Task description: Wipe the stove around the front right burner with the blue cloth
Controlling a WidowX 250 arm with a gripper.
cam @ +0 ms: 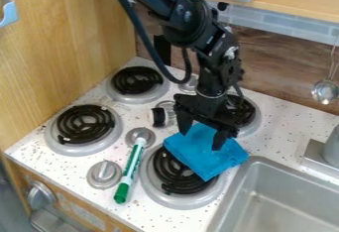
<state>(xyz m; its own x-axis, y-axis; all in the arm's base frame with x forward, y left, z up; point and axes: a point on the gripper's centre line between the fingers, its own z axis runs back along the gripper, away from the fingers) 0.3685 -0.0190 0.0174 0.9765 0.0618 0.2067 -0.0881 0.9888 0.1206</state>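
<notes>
The black gripper (201, 141) hangs over the blue cloth (205, 152), its two fingers spread apart with blue fabric visible between them. Whether the fingertips touch the cloth, I cannot tell. The folded cloth lies partly across the front right burner (173, 176) and extends toward the sink. To its left, a green and white marker (131, 170) lies on the stove top, its upper end on a round metal knob (140, 136).
Burners stand at the front left (84, 129), back left (138, 81) and back right (246, 113). A small cylinder with a black end (160, 116) is left of the gripper. The sink (261, 189) is at lower right; a wooden panel (63, 52) rises at left.
</notes>
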